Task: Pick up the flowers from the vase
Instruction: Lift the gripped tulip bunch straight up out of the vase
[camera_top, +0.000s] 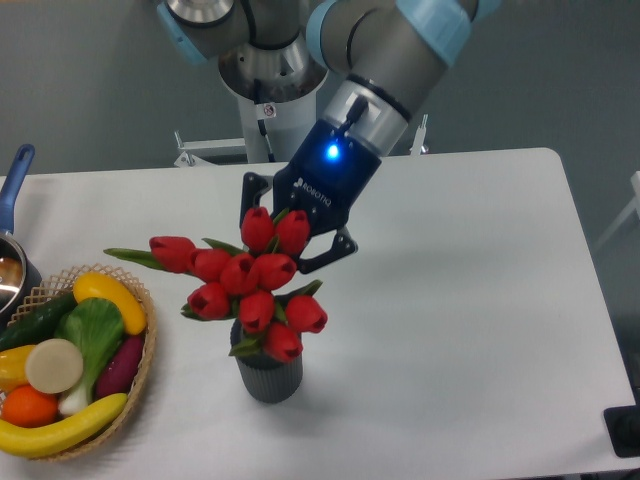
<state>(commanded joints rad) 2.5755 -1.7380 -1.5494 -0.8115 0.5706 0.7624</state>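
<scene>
The flowers (245, 275), a bunch of red tulip buds with green stems and leaves, stand in the vase (268, 378), a small dark grey ribbed cylinder near the table's front middle. The bunch spreads wider than the vase and leans left. My gripper (285, 238) comes down at a slant from the upper right, right behind the top buds. Its finger links stand wide apart on either side of the top two buds. The fingertips (338, 247) are partly hidden by the buds, and I cannot tell whether they touch them.
A wicker basket (143, 372) with colourful fruit and vegetables sits at the front left. A metal pot (8, 275) with a blue handle (17, 170) is at the left edge. The white table (470, 300) stretches right of the vase.
</scene>
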